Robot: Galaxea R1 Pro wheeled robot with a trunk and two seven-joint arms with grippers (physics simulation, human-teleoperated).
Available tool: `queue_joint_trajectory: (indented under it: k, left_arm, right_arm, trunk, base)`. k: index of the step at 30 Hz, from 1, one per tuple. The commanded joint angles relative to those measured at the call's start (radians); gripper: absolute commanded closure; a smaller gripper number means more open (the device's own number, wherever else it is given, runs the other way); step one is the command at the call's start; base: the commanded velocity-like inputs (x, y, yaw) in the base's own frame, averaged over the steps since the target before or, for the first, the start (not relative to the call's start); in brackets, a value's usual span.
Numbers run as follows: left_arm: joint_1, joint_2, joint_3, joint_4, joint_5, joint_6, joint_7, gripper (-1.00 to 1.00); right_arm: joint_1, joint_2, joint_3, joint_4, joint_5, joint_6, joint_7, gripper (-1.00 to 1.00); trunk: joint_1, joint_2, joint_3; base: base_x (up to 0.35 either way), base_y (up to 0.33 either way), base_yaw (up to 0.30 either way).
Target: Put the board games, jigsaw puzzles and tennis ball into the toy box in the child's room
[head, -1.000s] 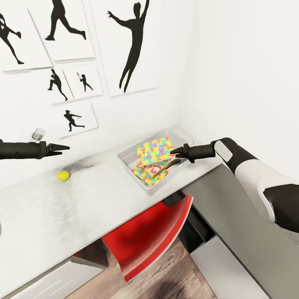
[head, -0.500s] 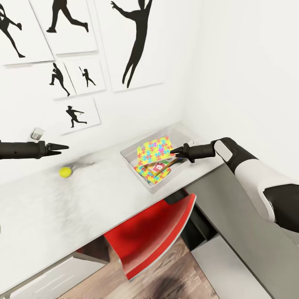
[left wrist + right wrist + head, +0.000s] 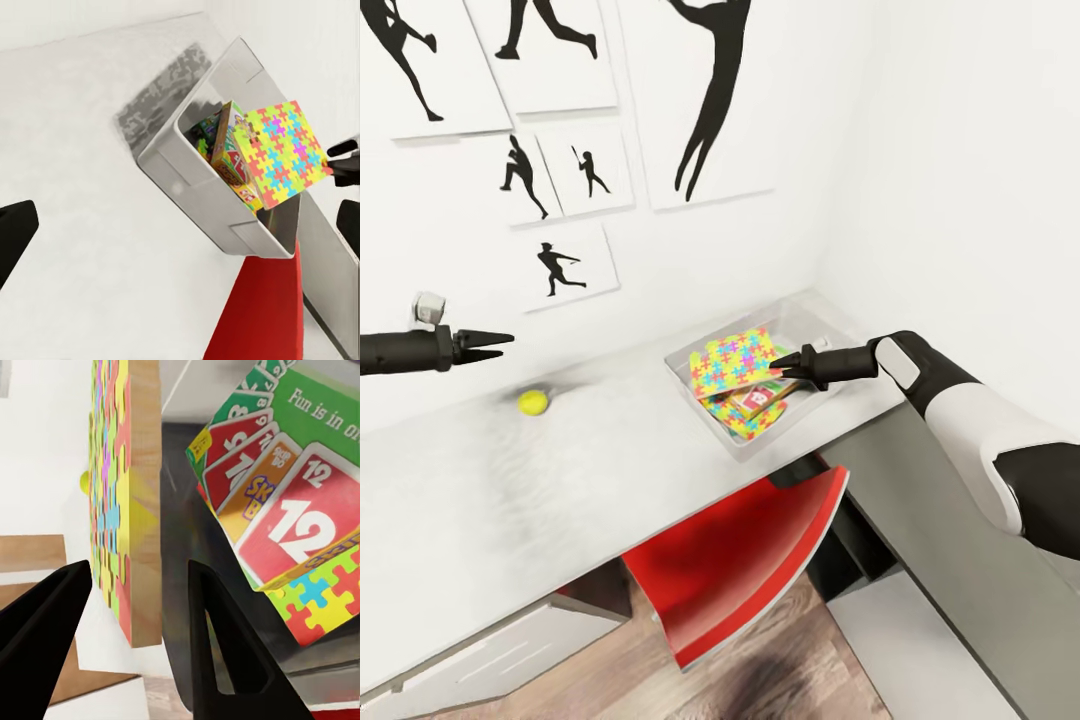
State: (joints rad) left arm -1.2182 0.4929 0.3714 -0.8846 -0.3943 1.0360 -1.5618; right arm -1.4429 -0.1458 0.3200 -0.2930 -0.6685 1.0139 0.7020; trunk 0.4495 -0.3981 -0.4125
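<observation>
Camera shifted; board games (half-hidden) under puzzle

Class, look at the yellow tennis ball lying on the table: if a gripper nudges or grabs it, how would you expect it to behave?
The tennis ball is round and sits on the flat, smooth table, so a nudge would probably send it rolling. Nothing stands beside it to stop it. Being small and curved, it may slip from narrow fingertips like the left gripper has unless gripped across its middle.

Jigsaw puzzle multicolour interlocking pieces: yellow, pink, blue, green, orange. Board game green with red and orange numbered cards. Tennis ball yellow-green. Toy box pale grey. Counter mottled light grey. Chair red. Both pincers black: left, right.
</observation>
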Motion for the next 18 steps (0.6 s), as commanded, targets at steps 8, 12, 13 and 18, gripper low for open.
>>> queue_joint_trajectory:
  k: [8,12,13,18]
  left_arm:
    - [-0.001,0.013,0.0,0.0,0.02,0.01,-0.009,-1.0]
    - [-0.001,0.013,0.0,0.0,0.021,0.01,-0.009,-1.0]
    - [-0.001,0.013,0.0,0.0,0.021,0.01,-0.009,-1.0]
    - [-0.001,0.014,0.0,0.0,0.022,0.01,-0.009,-1.0]
  right_arm:
    - [0.003,-0.006,-0.027,0.0,0.006,-0.001,0.01,1.0]
    - [0.003,-0.009,-0.042,0.0,0.005,-0.001,0.01,1.0]
    - [0.003,-0.01,-0.043,0.0,0.005,-0.001,0.01,1.0]
    - [0.003,-0.012,-0.051,0.0,0.006,-0.004,0.01,1.0]
  trunk:
    - [0.001,-0.002,-0.004]
    - [0.001,-0.002,-0.004]
    - [0.001,-0.002,-0.004]
    - [0.001,-0.002,-0.004]
  base:
    - [0.0,0.0,0.018]
    - [0.0,0.0,0.001]
    - [0.0,0.0,0.0]
    - [0.0,0.0,0.0]
